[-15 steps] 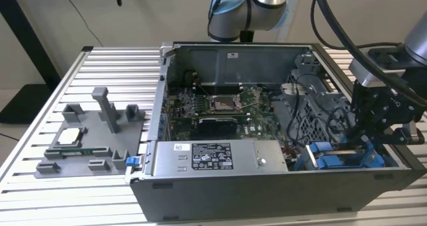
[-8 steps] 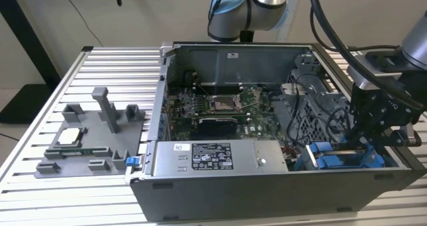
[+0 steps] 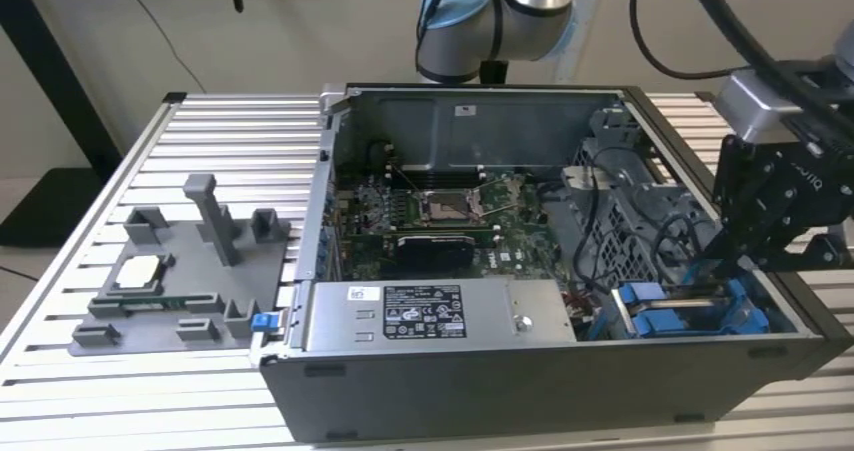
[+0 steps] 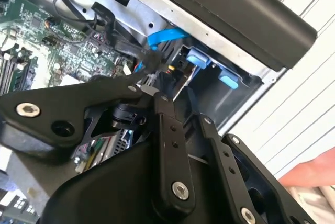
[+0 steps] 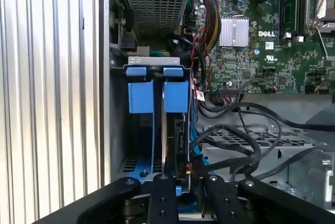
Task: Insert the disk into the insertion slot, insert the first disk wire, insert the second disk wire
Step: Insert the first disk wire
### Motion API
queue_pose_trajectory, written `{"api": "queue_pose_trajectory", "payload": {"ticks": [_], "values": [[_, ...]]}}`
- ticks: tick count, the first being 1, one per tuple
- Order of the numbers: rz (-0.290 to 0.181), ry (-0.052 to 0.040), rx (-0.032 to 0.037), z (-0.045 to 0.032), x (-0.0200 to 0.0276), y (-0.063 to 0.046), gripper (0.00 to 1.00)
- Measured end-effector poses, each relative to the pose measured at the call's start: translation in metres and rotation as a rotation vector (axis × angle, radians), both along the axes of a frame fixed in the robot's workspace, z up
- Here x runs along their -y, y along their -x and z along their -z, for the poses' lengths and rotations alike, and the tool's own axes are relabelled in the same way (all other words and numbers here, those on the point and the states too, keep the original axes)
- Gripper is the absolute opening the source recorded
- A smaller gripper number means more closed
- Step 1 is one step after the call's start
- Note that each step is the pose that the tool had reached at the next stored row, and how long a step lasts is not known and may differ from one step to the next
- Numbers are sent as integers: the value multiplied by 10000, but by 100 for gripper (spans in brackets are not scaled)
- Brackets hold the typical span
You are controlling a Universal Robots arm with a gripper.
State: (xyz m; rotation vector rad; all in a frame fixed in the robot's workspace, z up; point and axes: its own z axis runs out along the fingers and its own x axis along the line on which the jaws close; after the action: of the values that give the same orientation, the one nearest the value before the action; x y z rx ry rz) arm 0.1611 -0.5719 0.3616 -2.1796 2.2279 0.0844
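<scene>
Blue-framed disk (image 5: pixel 176 96) sits seated at the computer case's (image 3: pixel 534 391) corner, gripper (image 5: pixel 183 178) low beside it among loose black wires (image 5: pixel 235 145), its jaws open; a skewed push risks snagging them or bending a plug.

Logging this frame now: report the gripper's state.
Gripper: open; it sits low in the case beside the blue frames.
</scene>
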Motion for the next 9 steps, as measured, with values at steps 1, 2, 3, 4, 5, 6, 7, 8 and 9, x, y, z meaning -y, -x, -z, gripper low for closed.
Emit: {"api": "queue_pose_trajectory", "payload": {"ticks": [1,2,3,4,5,6,7,8,9], "values": [[0,0,-3,-46,0,0,100],[0,1,-5,-93,0,0,100],[0,-1,-7,-132,0,0,100],[-1,1,-14,-165,0,0,100],[-1,1,-24,-187,0,0,100],[-1,1,-32,-200,0,0,100],[0,-1,-37,-208,1,0,100],[1,-2,-38,-209,1,0,100],[2,-2,-39,-209,1,0,100]]}}
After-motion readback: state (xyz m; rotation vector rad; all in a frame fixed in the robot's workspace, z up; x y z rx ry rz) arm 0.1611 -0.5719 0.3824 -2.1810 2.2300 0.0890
